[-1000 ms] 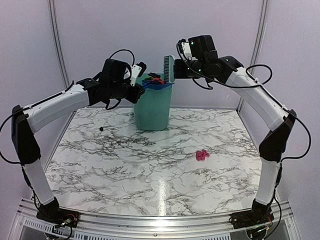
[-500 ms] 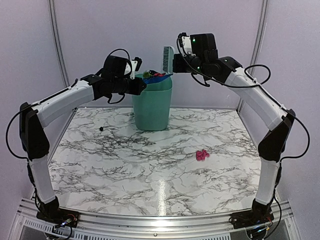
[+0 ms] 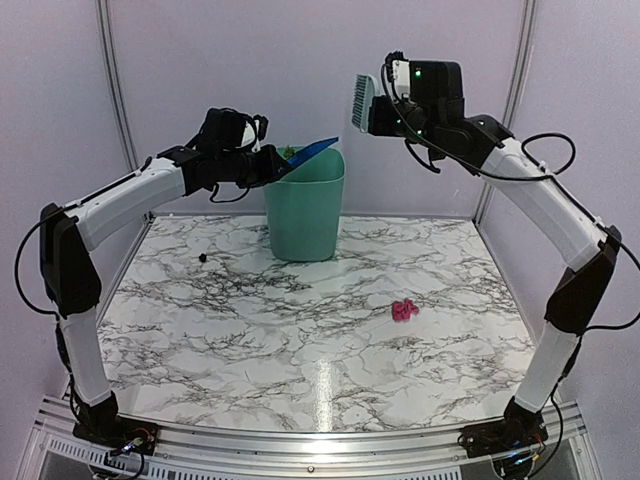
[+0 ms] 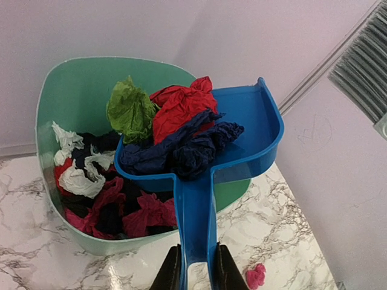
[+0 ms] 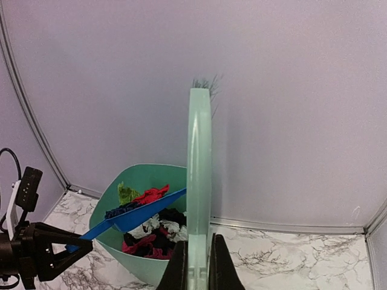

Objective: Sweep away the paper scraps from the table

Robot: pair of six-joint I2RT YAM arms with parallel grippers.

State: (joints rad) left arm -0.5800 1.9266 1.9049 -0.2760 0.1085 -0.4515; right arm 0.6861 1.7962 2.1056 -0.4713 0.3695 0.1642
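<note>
Paper scraps (image 4: 181, 136) will soon drop in the bin (image 4: 60, 78): left jaws pinching the dustpan (image 4: 254, 121) raised it, right jaws pulled their gripped brush (image 3: 362, 102) away.

One bin (image 3: 305, 215), one dustpan (image 4: 195, 217) and one brush (image 3: 362, 102) are counted. Two are seen loose on the table (image 3: 300, 350): one pink scrap (image 3: 404, 310), one black scrap (image 3: 203, 258). Those heaped in bin and dustpan cannot be counted. Two arms are seen: left arm (image 3: 125, 200), right arm (image 3: 545, 200).

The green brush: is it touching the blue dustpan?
Apart. The top view shows the brush up and right of the dustpan, bare wall between them.
</note>
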